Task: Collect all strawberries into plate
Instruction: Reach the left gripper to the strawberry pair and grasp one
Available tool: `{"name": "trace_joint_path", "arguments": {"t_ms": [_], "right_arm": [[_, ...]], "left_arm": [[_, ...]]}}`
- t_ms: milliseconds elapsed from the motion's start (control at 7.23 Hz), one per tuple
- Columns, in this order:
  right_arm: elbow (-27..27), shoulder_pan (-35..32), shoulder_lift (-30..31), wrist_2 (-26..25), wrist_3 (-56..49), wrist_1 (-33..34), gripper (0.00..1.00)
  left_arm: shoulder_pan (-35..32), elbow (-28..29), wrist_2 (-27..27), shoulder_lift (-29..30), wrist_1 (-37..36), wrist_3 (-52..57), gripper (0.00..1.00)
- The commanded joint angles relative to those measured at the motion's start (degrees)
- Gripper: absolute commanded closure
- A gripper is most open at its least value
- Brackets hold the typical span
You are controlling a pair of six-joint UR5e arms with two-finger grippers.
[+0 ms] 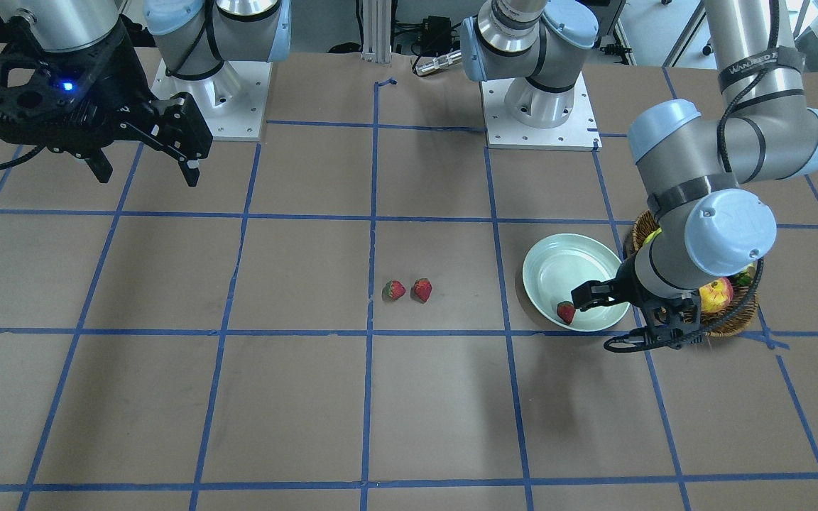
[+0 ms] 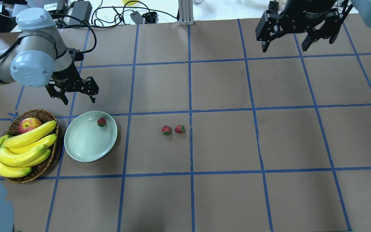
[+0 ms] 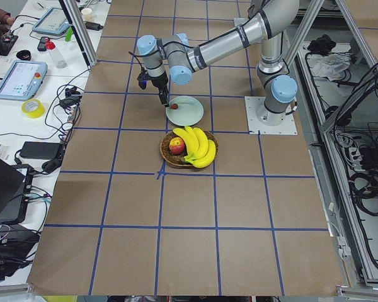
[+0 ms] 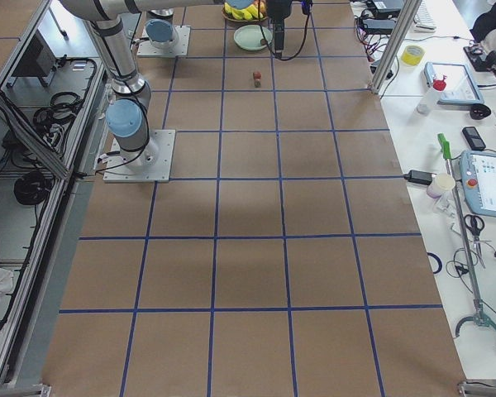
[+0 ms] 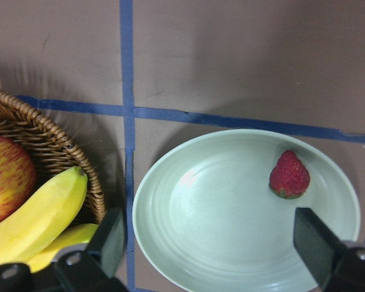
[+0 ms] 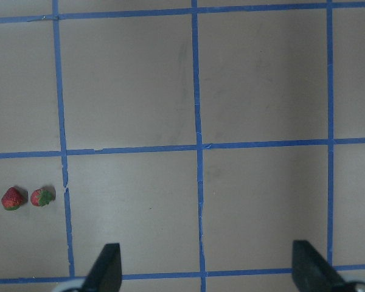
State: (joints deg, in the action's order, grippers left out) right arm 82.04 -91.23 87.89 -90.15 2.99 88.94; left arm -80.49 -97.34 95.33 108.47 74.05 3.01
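The pale mint plate (image 2: 85, 145) lies left of the table's middle, and one strawberry (image 2: 101, 121) lies in it by the far rim. This strawberry also shows in the left wrist view (image 5: 289, 175). Two more strawberries (image 2: 166, 130) (image 2: 179, 129) lie side by side on the brown table, right of the plate. My left gripper (image 2: 79, 98) is open and empty, and hovers above the plate's far rim. The strawberry in the plate sits below it, nearer one finger. My right gripper (image 2: 284, 48) is open and empty, high over the far right of the table. The two loose strawberries show in its wrist view (image 6: 12, 198) (image 6: 41, 196).
A brown wicker basket (image 2: 45, 113) with bananas (image 2: 24, 148) and a red-yellow apple (image 2: 29, 125) stands just left of the plate. Blue tape lines grid the brown table. The arm bases are bolted at the robot's edge (image 1: 537, 106).
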Motion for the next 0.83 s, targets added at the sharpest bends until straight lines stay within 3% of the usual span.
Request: {"name": "trace_joint_path", "arguments": {"t_ms": [0, 415, 692], "right_arm": [[0.05, 0.0, 0.0, 0.06, 0.0, 0.0, 0.0], [0.05, 0.0, 0.0, 0.06, 0.0, 0.0, 0.0], [0.13, 0.0, 0.0, 0.06, 0.0, 0.09, 0.0]], "left_arm": [[-8.32, -0.13, -1.81, -0.1, -2.83, -4.24, 0.0], [-16.88, -1.18, -6.63, 1.3, -7.58, -8.02, 0.0], [-18.38, -7.21, -12.6, 1.47, -15.11, -10.04, 0.0]]}}
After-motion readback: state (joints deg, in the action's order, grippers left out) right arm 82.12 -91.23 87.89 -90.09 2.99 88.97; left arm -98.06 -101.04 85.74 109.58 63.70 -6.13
